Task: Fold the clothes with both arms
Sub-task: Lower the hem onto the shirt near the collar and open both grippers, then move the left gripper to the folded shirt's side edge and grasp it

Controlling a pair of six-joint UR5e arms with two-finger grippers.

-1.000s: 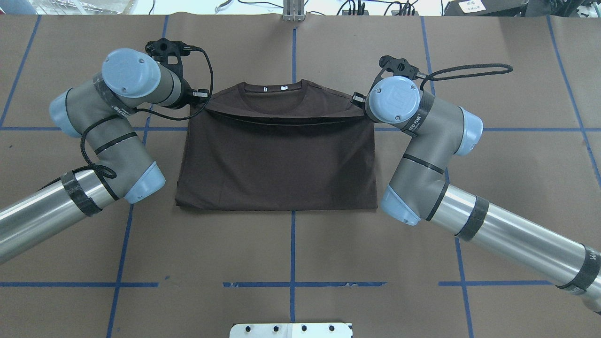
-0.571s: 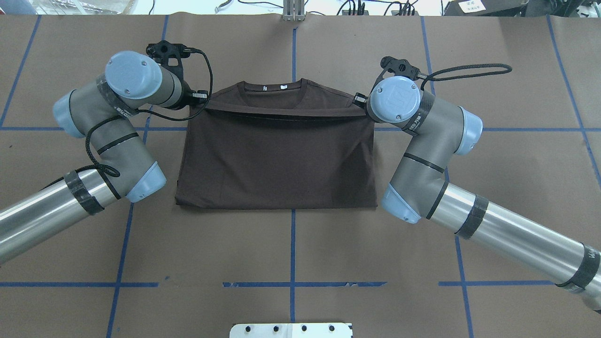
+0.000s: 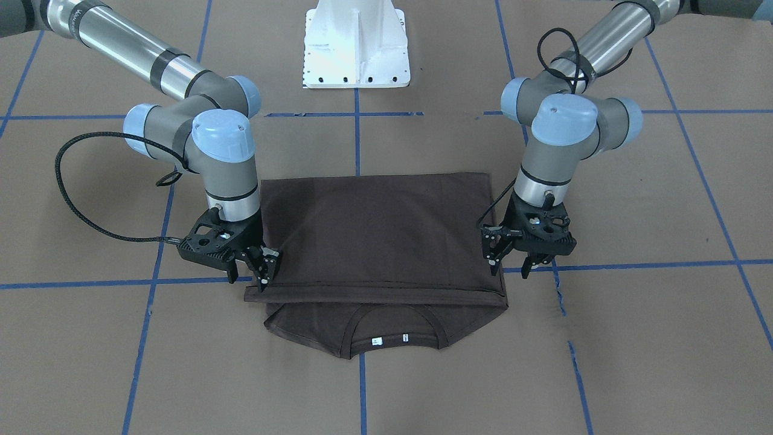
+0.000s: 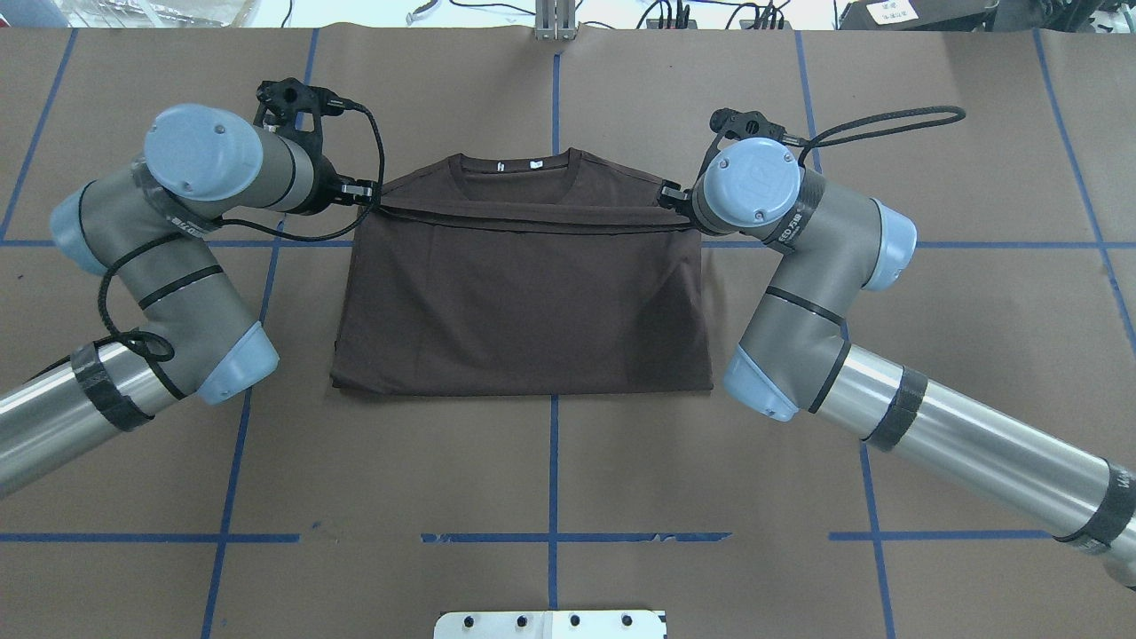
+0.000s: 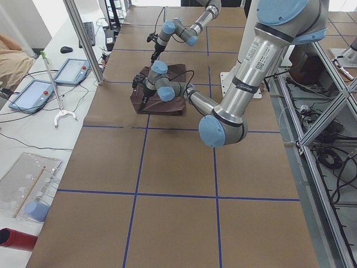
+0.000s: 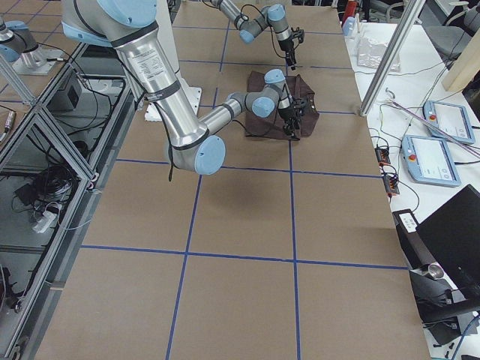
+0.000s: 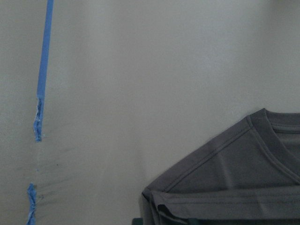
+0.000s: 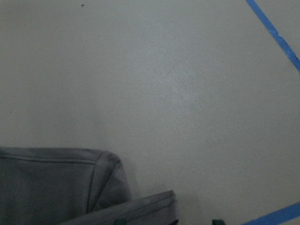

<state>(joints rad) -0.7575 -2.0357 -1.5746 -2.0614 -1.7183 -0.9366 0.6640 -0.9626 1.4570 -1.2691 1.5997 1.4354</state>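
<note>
One dark brown T-shirt (image 4: 524, 302) lies flat on the counter (image 4: 550, 470), spread between the two tools. Its lower part is doubled up over the chest, so the hem makes a straight edge running from one tool to the other. Just beyond that edge the ribbed collar (image 3: 386, 314) and two small white neck tags (image 3: 389, 339) are left uncovered. The left tool (image 3: 509, 264) points down at one end of the edge and the right tool (image 3: 249, 278) at the other, each at a corner of the cloth. The fingers look a little parted in the front view, and both tools have let go of the hem and are free of it. The step in hand appears to be the end of the bottom-to-top fold. The next move likely calls for the left tool to leave its corner first and rise straight up without dragging the top layer, then go to the shirt's side for a further fold. There are two arms, the left arm (image 4: 177, 266) and the right arm (image 4: 799, 293), and one white pedestal (image 3: 356, 48) well behind the tools.
</note>
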